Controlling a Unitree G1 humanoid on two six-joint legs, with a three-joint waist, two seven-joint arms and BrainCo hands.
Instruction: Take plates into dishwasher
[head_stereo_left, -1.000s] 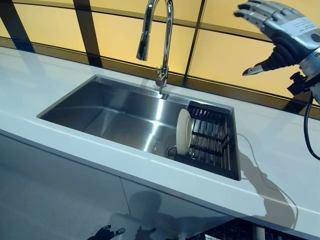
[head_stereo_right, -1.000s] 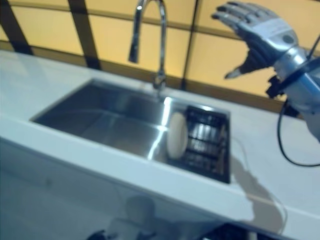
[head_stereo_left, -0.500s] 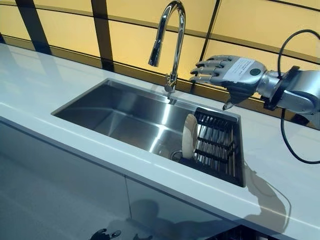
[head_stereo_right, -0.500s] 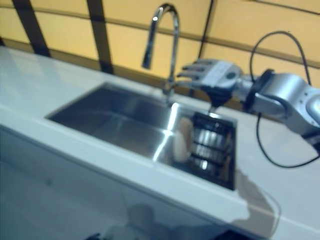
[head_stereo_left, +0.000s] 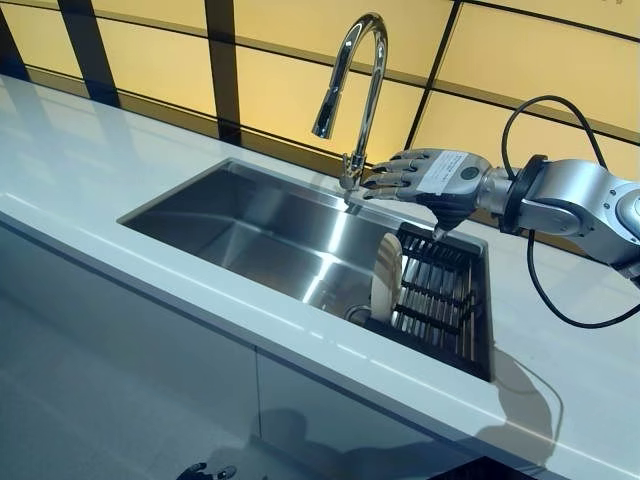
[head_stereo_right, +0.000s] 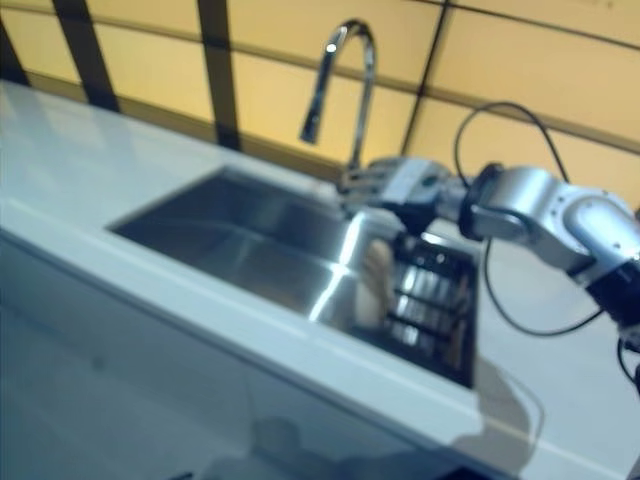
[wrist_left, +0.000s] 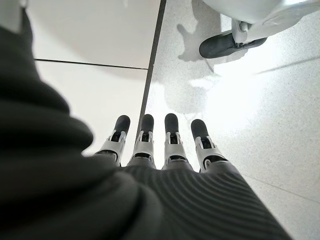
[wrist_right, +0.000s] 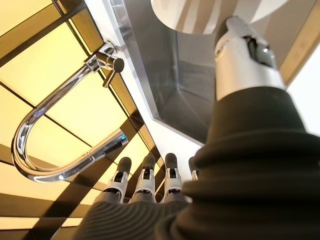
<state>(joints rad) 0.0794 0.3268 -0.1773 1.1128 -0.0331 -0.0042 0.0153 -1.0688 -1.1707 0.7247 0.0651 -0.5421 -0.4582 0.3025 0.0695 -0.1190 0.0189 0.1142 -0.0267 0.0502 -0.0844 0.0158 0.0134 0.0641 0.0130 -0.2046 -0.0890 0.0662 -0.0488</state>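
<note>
A white plate (head_stereo_left: 385, 278) stands on edge at the left side of a black rack (head_stereo_left: 440, 295) in the right end of the steel sink (head_stereo_left: 250, 230). My right hand (head_stereo_left: 430, 180) hovers just above the rack's far edge, thumb down. Its fingers are straight and point toward the faucet's base, and it holds nothing. In the right wrist view the plate (wrist_right: 220, 10) shows past the thumb (wrist_right: 245, 55), apart from it. My left hand (wrist_left: 170, 145) hangs low over the floor with straight fingers, empty.
A tall chrome faucet (head_stereo_left: 355, 90) rises behind the sink, close to my right hand's fingertips. A white countertop (head_stereo_left: 80, 160) runs around the sink, and yellow panels with dark bars back it. White cabinet fronts (head_stereo_left: 120, 380) lie below.
The camera has shifted. My right hand has come down and leftward from high at the right to just over the rack and plate. The plate has not moved.
</note>
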